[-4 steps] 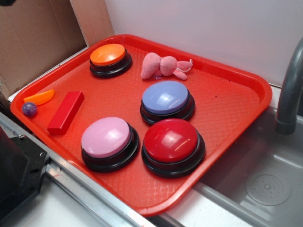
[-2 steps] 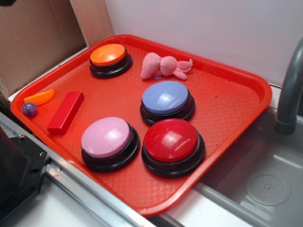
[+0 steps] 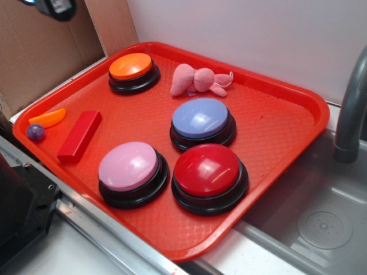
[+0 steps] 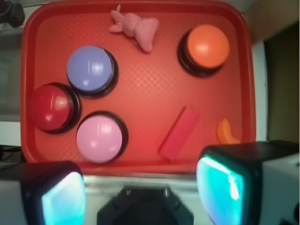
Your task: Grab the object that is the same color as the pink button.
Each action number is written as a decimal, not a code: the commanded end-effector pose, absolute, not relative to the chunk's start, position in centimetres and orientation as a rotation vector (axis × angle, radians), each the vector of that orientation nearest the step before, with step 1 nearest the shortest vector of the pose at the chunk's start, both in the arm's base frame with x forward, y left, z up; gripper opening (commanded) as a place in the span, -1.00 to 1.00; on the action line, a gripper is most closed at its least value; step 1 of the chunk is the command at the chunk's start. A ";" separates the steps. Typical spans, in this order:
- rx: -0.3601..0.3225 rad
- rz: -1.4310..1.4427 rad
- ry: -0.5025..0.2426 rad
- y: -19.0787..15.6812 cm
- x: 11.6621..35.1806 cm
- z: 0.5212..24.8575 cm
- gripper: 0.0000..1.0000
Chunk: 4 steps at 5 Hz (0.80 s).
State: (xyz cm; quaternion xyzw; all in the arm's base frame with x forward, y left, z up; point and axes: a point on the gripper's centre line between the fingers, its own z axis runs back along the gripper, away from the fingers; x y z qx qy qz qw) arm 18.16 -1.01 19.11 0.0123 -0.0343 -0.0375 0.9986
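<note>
The claw (image 4: 140,187) hangs high above the near edge of the tray (image 4: 140,103), its two fingers (image 4: 220,185) spread wide apart with nothing between them; in the exterior view only a dark bit of the arm shows at the top left corner. From the wrist camera, the pink button (image 4: 99,137) sits closest, at about 11 o'clock from the claw, with the red button (image 4: 51,107) touching it on its 10 o'clock side and the lavender button (image 4: 90,70) just beyond both. A red block (image 4: 179,133) lies tilted at 1 o'clock, and an orange wedge (image 4: 226,132) lies near the right finger. The orange button (image 4: 206,47) stands farther off at 1 o'clock. The pink plush toy (image 4: 135,27) lies at 12 o'clock, by the far rim of the tray, between the lavender and orange buttons and apart from both. In the exterior view a small purple ball (image 3: 35,132) rests beside the wedge, and a grey sink (image 3: 321,223) lies past the tray.
</note>
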 end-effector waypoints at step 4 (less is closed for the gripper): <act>0.136 -0.323 -0.258 0.2 32.6 10.0 1.00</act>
